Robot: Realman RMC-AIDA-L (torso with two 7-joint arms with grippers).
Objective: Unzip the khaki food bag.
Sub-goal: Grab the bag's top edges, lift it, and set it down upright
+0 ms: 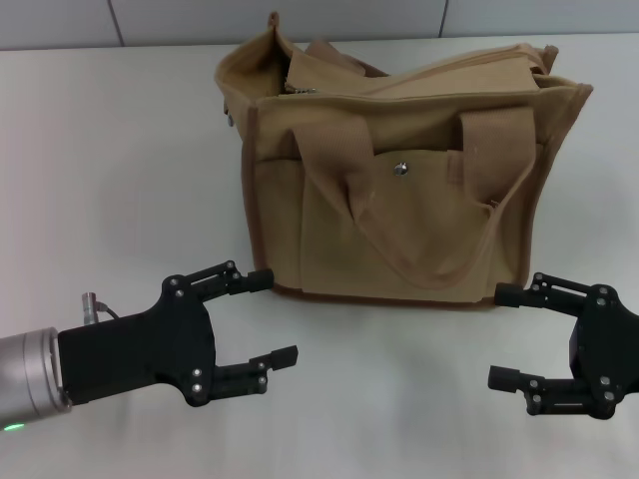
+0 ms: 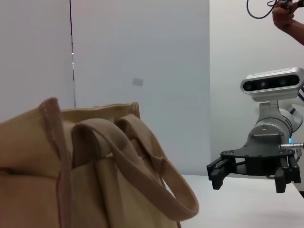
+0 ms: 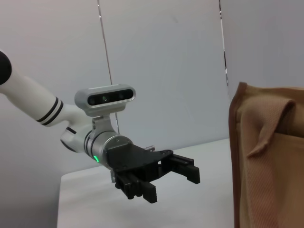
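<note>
The khaki food bag (image 1: 399, 170) stands upright toward the table's (image 1: 110, 150) far edge; both grippers hover near the front edge, left gripper (image 1: 272, 317) and right gripper (image 1: 509, 334) each spread open and empty; one should steady the bag's top while the other finds the zipper.

This is looking like a robotics lab or test room rather than a home. A plain white table (image 1: 120, 150) is standing against bare grey-white wall panels (image 2: 142, 57) with thin seams running down them, and nothing domestic is showing around it. Two robot arms carrying depth cameras (image 3: 105, 97) on their wrists are working over the table, and a person's hand (image 2: 286, 15) is holding a cable (image 2: 259, 12) at the edge of the left wrist view.
</note>
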